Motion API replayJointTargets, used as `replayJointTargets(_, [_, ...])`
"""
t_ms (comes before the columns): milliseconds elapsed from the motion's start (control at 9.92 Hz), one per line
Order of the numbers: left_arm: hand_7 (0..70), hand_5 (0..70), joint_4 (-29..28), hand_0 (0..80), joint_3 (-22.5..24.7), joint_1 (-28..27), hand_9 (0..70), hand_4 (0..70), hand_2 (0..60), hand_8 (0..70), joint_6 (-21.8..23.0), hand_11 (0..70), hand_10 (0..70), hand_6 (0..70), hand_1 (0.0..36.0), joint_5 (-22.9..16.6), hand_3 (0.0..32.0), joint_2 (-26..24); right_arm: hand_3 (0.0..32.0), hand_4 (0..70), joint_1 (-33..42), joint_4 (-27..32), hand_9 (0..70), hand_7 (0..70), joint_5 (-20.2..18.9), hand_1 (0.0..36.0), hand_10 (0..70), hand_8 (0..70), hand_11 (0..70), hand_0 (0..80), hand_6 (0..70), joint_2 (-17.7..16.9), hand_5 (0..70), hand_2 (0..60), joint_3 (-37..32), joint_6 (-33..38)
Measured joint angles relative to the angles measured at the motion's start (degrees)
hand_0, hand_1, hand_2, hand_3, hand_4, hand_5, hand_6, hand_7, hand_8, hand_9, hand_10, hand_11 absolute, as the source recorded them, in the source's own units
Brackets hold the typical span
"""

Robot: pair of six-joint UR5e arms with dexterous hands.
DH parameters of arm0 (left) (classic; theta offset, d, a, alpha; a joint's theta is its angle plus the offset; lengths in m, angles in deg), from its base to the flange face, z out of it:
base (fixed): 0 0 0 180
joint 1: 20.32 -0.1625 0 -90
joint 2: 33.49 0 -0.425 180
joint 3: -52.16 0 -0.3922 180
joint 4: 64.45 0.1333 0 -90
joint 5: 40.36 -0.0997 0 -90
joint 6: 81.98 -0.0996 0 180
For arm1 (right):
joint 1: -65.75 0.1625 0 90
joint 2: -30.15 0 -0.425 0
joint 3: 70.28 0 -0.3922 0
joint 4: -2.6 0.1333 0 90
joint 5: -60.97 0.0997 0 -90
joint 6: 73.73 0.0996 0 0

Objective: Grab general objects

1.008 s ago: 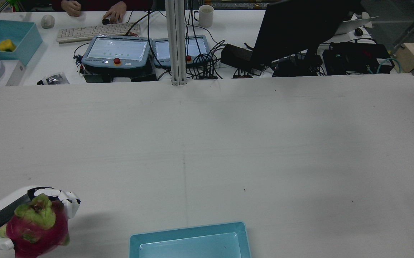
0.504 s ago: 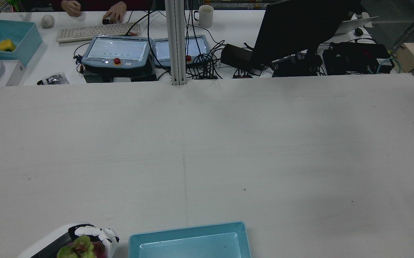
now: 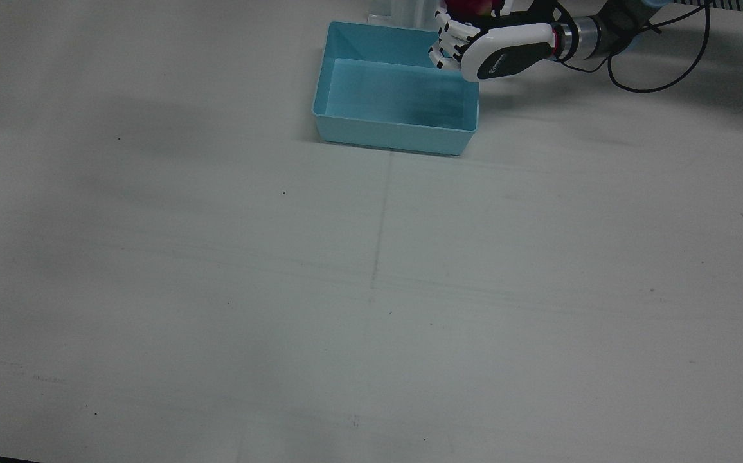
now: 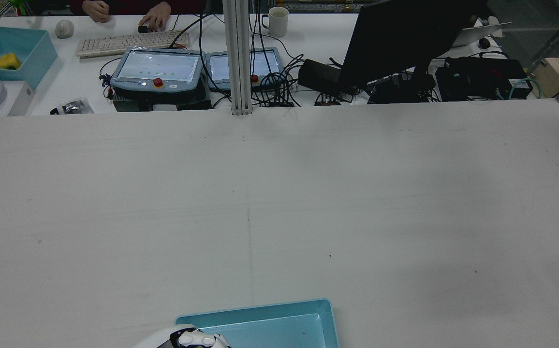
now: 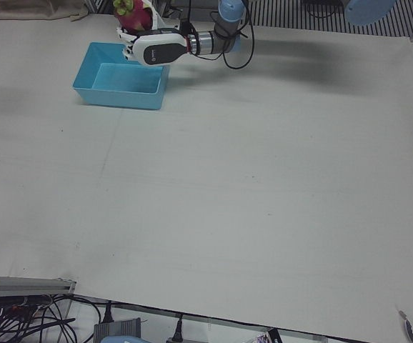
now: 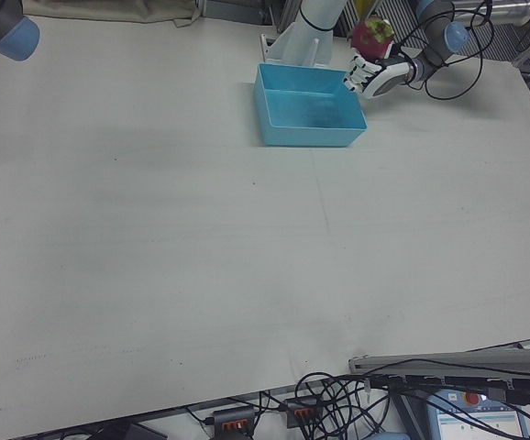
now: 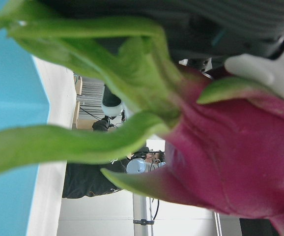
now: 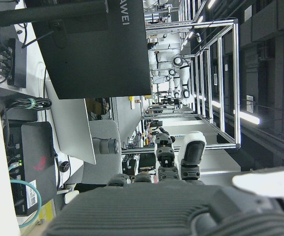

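My left hand [image 3: 493,48] is shut on a magenta dragon fruit [image 3: 471,6] with green scales. It holds the fruit up over the robot-side corner of the empty light-blue bin [image 3: 397,132]. The hand [image 5: 153,48], fruit [image 5: 131,13] and bin [image 5: 117,96] also show in the left-front view. The right-front view shows the same hand [image 6: 375,75], fruit [image 6: 372,37] and bin [image 6: 311,137]. In the rear view only the hand's top [image 4: 187,340] shows at the bin's rim [image 4: 260,307]. The fruit [image 7: 230,162] fills the left hand view. My right hand [image 8: 174,167] is raised with its fingers spread and holds nothing.
The white table [image 3: 371,289] stretches out in front of the bin. Beyond its far edge stand teach pendants [image 4: 156,70], a monitor [image 4: 405,38], cables and another blue bin [image 4: 28,48]. A blue-capped arm joint [image 6: 4,27] shows at the right-front view's top left.
My left hand has carried the dragon fruit to the right, from the table's left side to the bin's corner. The fruit has dropped out of the rear view's bottom edge.
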Motion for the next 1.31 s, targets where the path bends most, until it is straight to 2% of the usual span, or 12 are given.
replayJointTargets(303, [70.0, 70.0, 1.95, 51.5, 0.26, -0.27, 70.0, 70.0, 60.0, 70.0, 0.08, 70.0, 70.0, 70.0, 1.2, 0.04, 0.0, -1.93, 0.0, 0.0, 0.0, 0.0, 0.0, 0.0, 0.0, 0.0, 0.0, 0.0, 0.0, 0.0, 0.0, 0.0, 0.0, 0.0, 0.01, 0.0])
replayJointTargets(403, [70.0, 70.0, 2.09, 51.3, 0.26, -0.33, 70.0, 70.0, 56.6, 70.0, 0.09, 70.0, 70.0, 70.0, 0.2, 0.05, 0.0, -2.06, 0.0, 0.0, 0.0, 0.0, 0.0, 0.0, 0.0, 0.0, 0.0, 0.0, 0.0, 0.0, 0.0, 0.0, 0.0, 0.0, 0.03, 0.0])
replayJointTargets(504, [70.0, 70.0, 2.15, 51.0, 0.25, -0.37, 70.0, 70.0, 41.8, 70.0, 0.2, 70.0, 70.0, 70.0, 0.0, 0.03, 0.0, -2.11, 0.0, 0.0, 0.0, 0.0, 0.0, 0.0, 0.0, 0.0, 0.0, 0.0, 0.0, 0.0, 0.0, 0.0, 0.0, 0.0, 0.03, 0.0])
replayJointTargets(605, [70.0, 58.7, 2.18, 50.7, 0.21, -0.37, 70.0, 70.0, 4.1, 70.0, 0.34, 70.0, 70.0, 70.0, 0.0, -0.03, 0.0, -2.12, 0.0, 0.0, 0.0, 0.0, 0.0, 0.0, 0.0, 0.0, 0.0, 0.0, 0.0, 0.0, 0.0, 0.0, 0.0, 0.0, 0.03, 0.0])
replayJointTargets(706, [60.7, 32.6, 2.11, 52.4, 0.06, -0.36, 42.5, 70.0, 0.0, 46.7, 0.55, 70.0, 56.6, 64.6, 1.0, -0.16, 0.0, -2.14, 0.0, 0.0, 0.0, 0.0, 0.0, 0.0, 0.0, 0.0, 0.0, 0.0, 0.0, 0.0, 0.0, 0.0, 0.0, 0.0, 0.04, 0.0])
replayJointTargets(807, [40.6, 15.9, 2.04, 53.6, -0.08, -0.35, 18.6, 34.0, 0.0, 28.0, 0.74, 51.6, 36.2, 38.8, 5.3, -0.27, 0.0, -2.13, 0.0, 0.0, 0.0, 0.0, 0.0, 0.0, 0.0, 0.0, 0.0, 0.0, 0.0, 0.0, 0.0, 0.0, 0.0, 0.0, 0.05, 0.0])
replayJointTargets(908, [36.8, 11.8, 1.99, 54.8, -0.15, -0.34, 9.3, 18.2, 0.0, 20.0, 0.85, 40.7, 27.4, 29.4, 8.3, -0.36, 0.0, -2.11, 0.0, 0.0, 0.0, 0.0, 0.0, 0.0, 0.0, 0.0, 0.0, 0.0, 0.0, 0.0, 0.0, 0.0, 0.0, 0.0, 0.04, 0.0])
replayJointTargets(1008, [31.7, 9.0, 1.96, 56.1, -0.18, -0.34, 4.9, 7.3, 0.0, 11.6, 0.91, 29.1, 19.0, 17.9, 11.0, -0.41, 0.0, -2.09, 0.0, 0.0, 0.0, 0.0, 0.0, 0.0, 0.0, 0.0, 0.0, 0.0, 0.0, 0.0, 0.0, 0.0, 0.0, 0.0, 0.04, 0.0])
replayJointTargets(1210, [28.1, 7.9, 1.95, 56.7, -0.21, -0.34, 4.2, 0.7, 0.0, 7.9, 0.96, 27.1, 17.4, 12.2, 12.4, -0.46, 0.0, -2.07, 0.0, 0.0, 0.0, 0.0, 0.0, 0.0, 0.0, 0.0, 0.0, 0.0, 0.0, 0.0, 0.0, 0.0, 0.0, 0.0, 0.05, 0.0])
replayJointTargets(1311, [27.6, 8.0, 1.94, 57.2, -0.22, -0.3, 4.1, 0.0, 0.0, 7.7, 0.97, 26.4, 16.9, 11.7, 12.7, -0.47, 0.0, -2.07, 0.0, 0.0, 0.0, 0.0, 0.0, 0.0, 0.0, 0.0, 0.0, 0.0, 0.0, 0.0, 0.0, 0.0, 0.0, 0.0, 0.06, 0.0])
